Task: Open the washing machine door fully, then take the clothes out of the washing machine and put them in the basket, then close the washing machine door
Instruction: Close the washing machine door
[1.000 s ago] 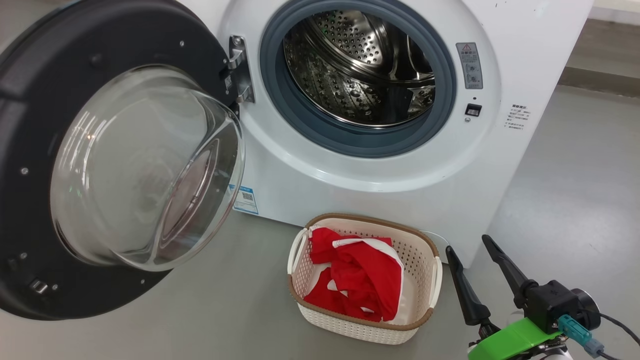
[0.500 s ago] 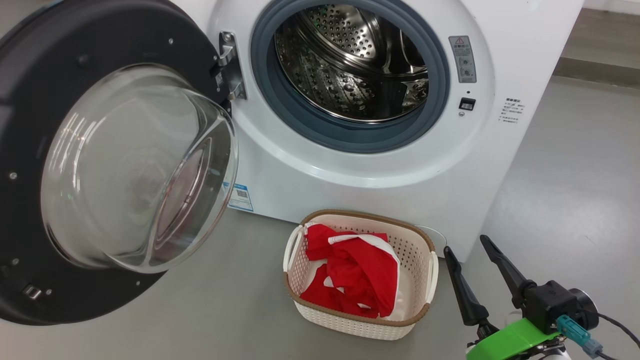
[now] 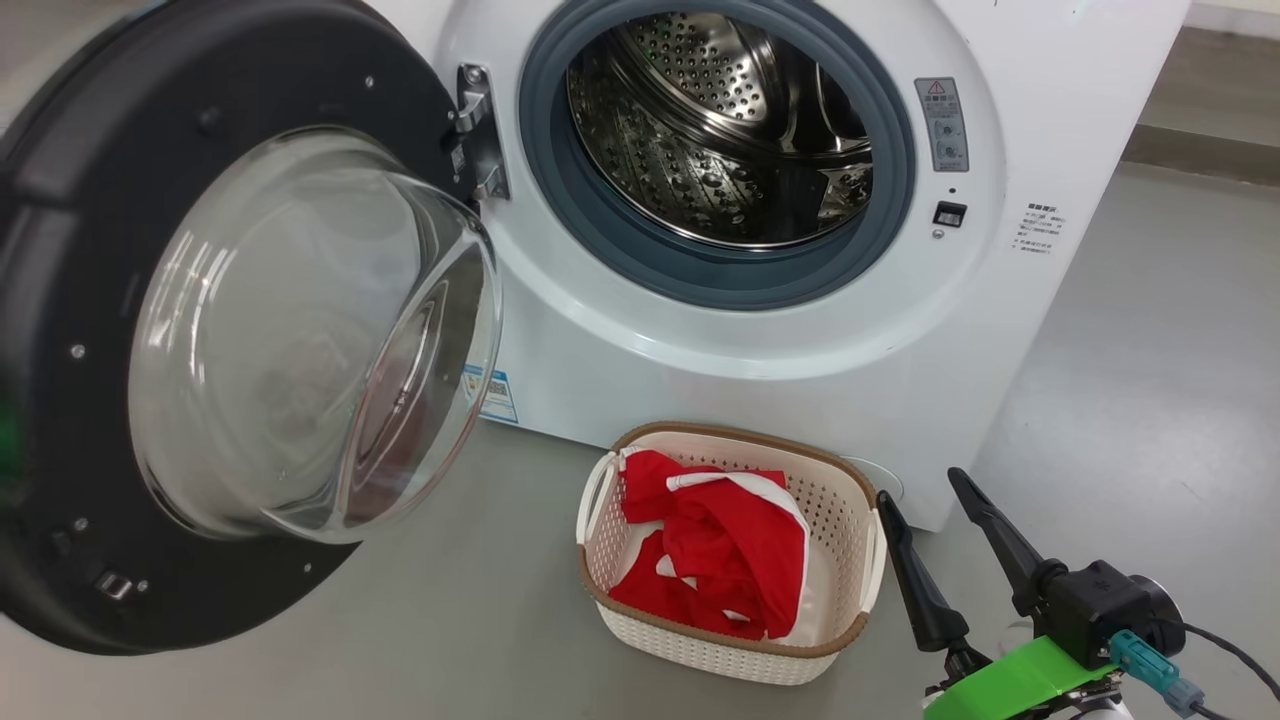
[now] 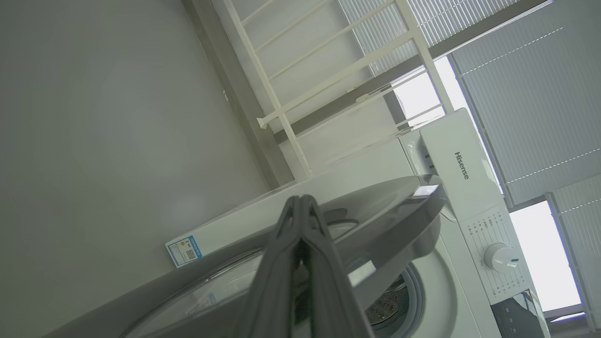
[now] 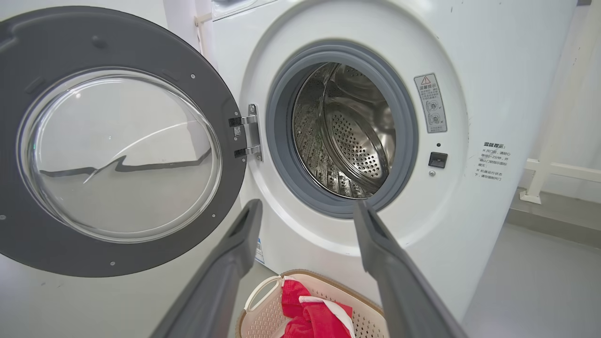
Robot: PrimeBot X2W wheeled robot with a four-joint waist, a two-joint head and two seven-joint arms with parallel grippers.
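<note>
Clothes (image 3: 720, 560) sit in the basket (image 3: 700, 650) left of my spread right gripper (image 3: 918, 485); my pinched-together left gripper (image 4: 301, 199) hovers by the washing machine door (image 3: 250, 70).

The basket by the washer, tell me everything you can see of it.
The basket is a small cream-white plastic tub, a rounded rectangle with perforated walls, a brown woven-look rim and white side handles. It stands upright on the grey floor just before the washing machine, holding the red-and-white clothes.
</note>
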